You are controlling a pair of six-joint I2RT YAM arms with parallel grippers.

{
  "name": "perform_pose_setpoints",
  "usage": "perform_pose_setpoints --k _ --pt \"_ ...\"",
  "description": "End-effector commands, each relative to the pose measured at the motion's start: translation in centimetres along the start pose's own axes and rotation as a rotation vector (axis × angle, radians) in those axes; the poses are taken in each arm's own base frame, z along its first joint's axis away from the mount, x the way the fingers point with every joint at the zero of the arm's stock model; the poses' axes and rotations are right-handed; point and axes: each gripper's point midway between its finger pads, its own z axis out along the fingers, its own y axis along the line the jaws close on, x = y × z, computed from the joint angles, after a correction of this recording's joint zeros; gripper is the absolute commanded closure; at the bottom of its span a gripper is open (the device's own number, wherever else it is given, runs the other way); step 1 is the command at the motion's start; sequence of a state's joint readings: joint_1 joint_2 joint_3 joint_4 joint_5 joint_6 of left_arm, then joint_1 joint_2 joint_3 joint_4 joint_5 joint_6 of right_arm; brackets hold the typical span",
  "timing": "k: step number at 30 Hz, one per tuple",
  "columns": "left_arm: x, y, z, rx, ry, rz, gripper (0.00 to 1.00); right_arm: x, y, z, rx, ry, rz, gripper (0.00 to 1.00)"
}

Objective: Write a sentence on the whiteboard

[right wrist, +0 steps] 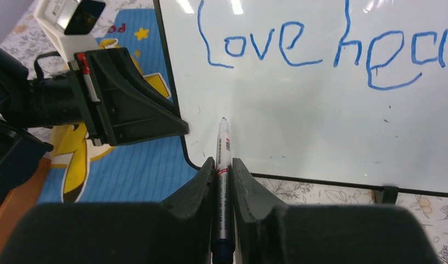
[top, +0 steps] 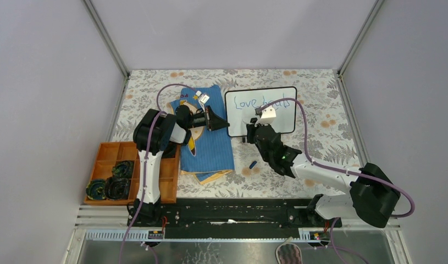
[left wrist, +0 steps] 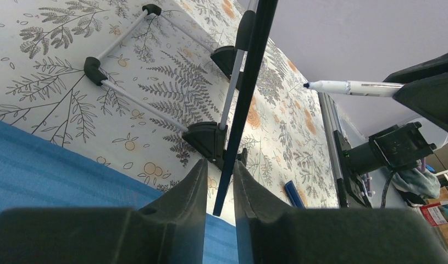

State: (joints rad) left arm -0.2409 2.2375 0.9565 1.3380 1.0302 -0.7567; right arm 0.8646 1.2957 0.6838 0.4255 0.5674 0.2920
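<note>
Floral-print tablecloth (top: 326, 115) covers the table. A blue cartoon-print cloth (top: 213, 148) lies left of centre, under the L arm's wrist. Orange compartment tray (top: 109, 147) sits at lower left w/ dark coiled items in it. A small blue cap (top: 253, 164) lies on the tablecloth below the board, close to the R arm.

Whiteboard (top: 285, 122) is at upper centre of the top view. Its long axis runs left-right, right end a bit higher, and the white face is turned toward the arms. Frame is thin and black w/ rounded corners; the face is glossy, w/ light glare along the top. L wrist view has it edge-on as a dark strip, w/ thin wire stand legs and black feet (left wrist: 94, 69) behind it on the tablecloth.

L gripper (top: 224, 125) is clenched on the board's left frame edge near the lower corner, black fingers (left wrist: 197, 190) on either side of that edge. R gripper (top: 253, 127) is clamped on a white-barrelled marker (right wrist: 223, 159), long axis pointing up-frame at the board's lower-left area. In the L wrist view a gap shows btwn marker tip and board.

Sentence (right wrist: 298, 47) is thin blue handwriting across the board's upper part. It reads "Love hea" in the R wrist view before the right frame edge cuts it. In the top view the purple cable on the R arm hides part of the last word.
</note>
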Motion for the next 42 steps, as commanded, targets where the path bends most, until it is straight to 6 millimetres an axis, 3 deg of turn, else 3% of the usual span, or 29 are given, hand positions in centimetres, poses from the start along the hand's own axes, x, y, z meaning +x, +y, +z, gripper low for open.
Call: perform_pose_setpoints --k 1,19,42 --pt "-0.1 -0.1 0.0 -0.004 -0.006 0.036 0.7 -0.7 -1.2 -0.6 0.039 -0.026 -0.002 1.0" --pt "-1.3 -1.1 0.4 0.024 -0.042 0.042 0.61 -0.6 -0.3 2.4 0.044 -0.004 0.03 1.0" --pt "-1.9 -1.5 0.6 0.039 -0.059 0.045 0.65 -0.1 -0.3 4.2 0.075 0.029 0.016 1.0"
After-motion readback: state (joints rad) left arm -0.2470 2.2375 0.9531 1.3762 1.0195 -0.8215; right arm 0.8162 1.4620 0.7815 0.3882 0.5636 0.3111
